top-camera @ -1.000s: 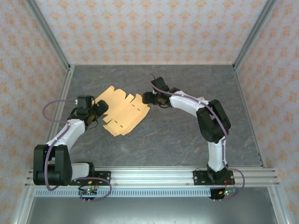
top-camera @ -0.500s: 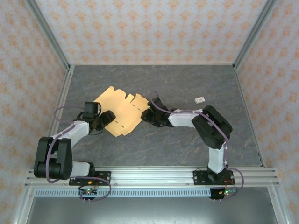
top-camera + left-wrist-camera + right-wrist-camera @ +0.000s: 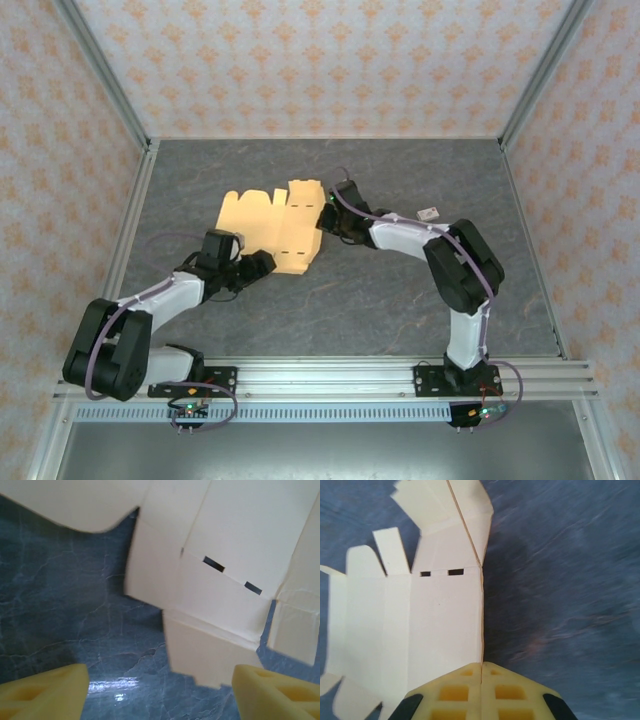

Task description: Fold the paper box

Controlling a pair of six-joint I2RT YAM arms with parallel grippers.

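On the desk [image 3: 400, 290], the paper box [image 3: 268, 222] lay unfolded, upper left of centre. The right gripper [image 3: 482, 672] pinched its right edge, jaws shut on it; the fold should follow the crease slowly. The left gripper [image 3: 160, 690], jaws wide, hung by the lower flap.

Paper box [image 3: 272, 228]: plain pale orange-tan, with small dark slits. Tabletop [image 3: 400, 300]: dark grey, marbled with lighter veins. Walls [image 3: 320, 60]: peach with a repeating orange floral motif. Fingers [image 3: 452, 692] pale yellow; arms [image 3: 170, 292] black and white.
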